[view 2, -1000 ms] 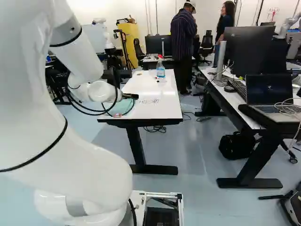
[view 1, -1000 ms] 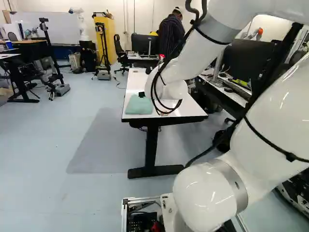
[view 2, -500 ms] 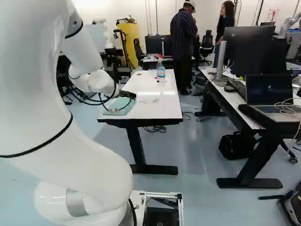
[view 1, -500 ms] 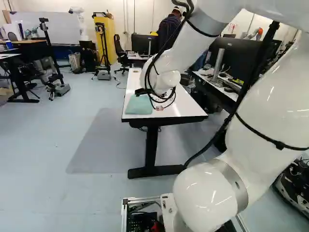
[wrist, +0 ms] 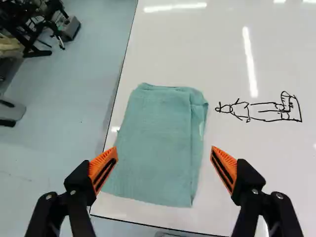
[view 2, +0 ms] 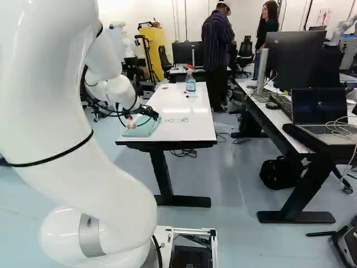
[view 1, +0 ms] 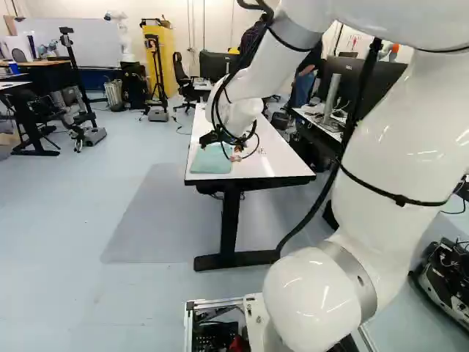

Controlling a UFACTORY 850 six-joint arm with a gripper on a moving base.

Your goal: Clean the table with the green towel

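OK, table [view 2: 184, 131] dead ahead, towel [wrist: 153, 143] on its nr L corner, gripper [view 2: 150, 113] over it. Drawing [view 2: 177, 120] on the tabletop, just R of the towel. Spray bottle [view 2: 191, 85] up twd the far end, marker-like item [view 2: 191, 96] just before it. Over R, a desk [view 2: 270, 115]: laptop [view 2: 319, 107] at its nr end, monitor [view 2: 304, 61] behind that, bag [view 2: 280, 173] on the flr below. Tripod [view 1: 156, 73] way back, L of the table
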